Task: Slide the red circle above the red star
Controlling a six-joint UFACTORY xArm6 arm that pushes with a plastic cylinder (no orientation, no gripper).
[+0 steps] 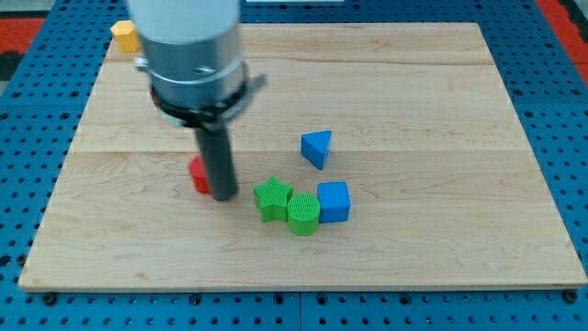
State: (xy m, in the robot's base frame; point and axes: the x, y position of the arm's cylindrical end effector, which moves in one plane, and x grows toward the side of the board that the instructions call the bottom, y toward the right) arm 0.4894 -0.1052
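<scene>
- Six small blocks lie toward the middle of our pale wooden board [441, 83], and a seventh, a yellow block [123, 35], sits at the top left corner, partly hidden behind our arm's grey housing [193, 55].
- We carry no claw, so there is nothing to release or clench; we end in a straight dark rod, and our tip [224, 196] rests on the wood left of centre.
- A small red block [198, 175] shows just at the view's left of the rod, touching it or very nearly; the rod hides most of it, so we cannot tell whether it is the circle or the star.
- A bit of a second red block shows at the left edge of our arm's grey housing, above and left of the first.
- To the view's right of our tip sits a green star-shaped block [273, 198], with a green round ribbed block [303, 213] pressed against its lower right side.
- A blue cube [334, 201] touches the green round block on the right.
- A blue triangular block [317, 148] stands apart, above the blue cube.
- Open wood stretches along the right edge, the bottom edge and the top right corner; the left edge is also free below the yellow block.
- The red block by the rod has open wood to its left and below it.
- The board lies on a blue perforated bench [560, 110], with a red patch [23, 28] beyond the top left corner.
</scene>
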